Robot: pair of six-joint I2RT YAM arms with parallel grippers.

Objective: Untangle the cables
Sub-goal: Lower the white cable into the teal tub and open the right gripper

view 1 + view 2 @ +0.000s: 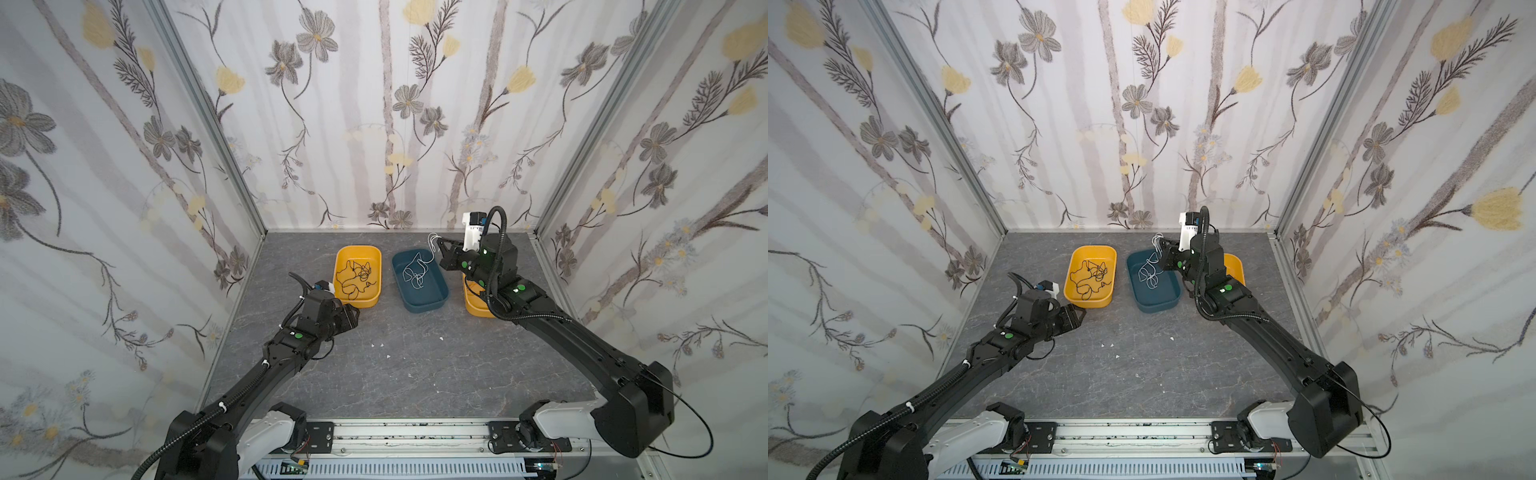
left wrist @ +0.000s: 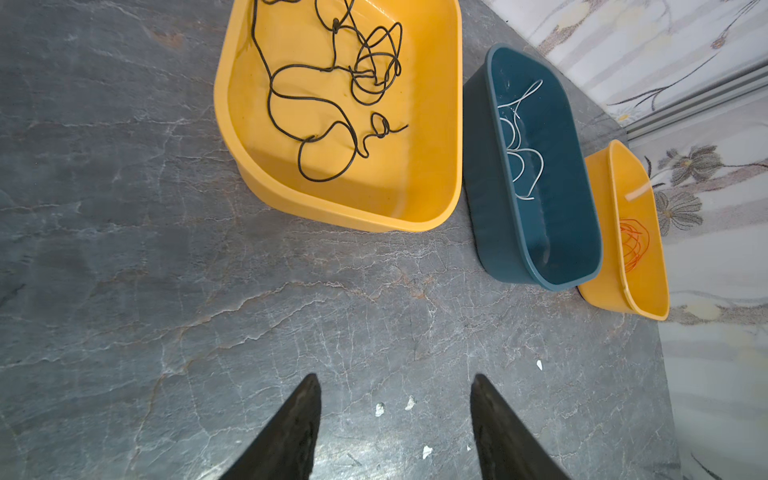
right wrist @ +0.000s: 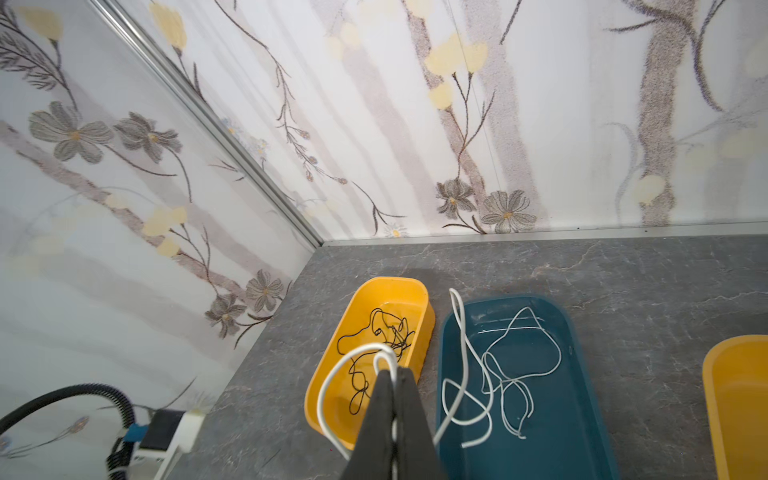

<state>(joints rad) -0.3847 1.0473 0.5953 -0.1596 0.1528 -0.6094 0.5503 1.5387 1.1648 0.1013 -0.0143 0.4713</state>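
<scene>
My right gripper [image 3: 392, 370] pinches the thin white cable [image 3: 464, 345] over the deep-blue plastic tub [image 3: 561, 436]; the left gripper [image 2: 395, 380] gapes empty. Next, I'd lower and release.

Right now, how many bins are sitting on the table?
3. In a top view: the left yellow bin, the blue bin in the middle, and the right yellow bin, partly hidden behind the right arm. No others show.
</scene>
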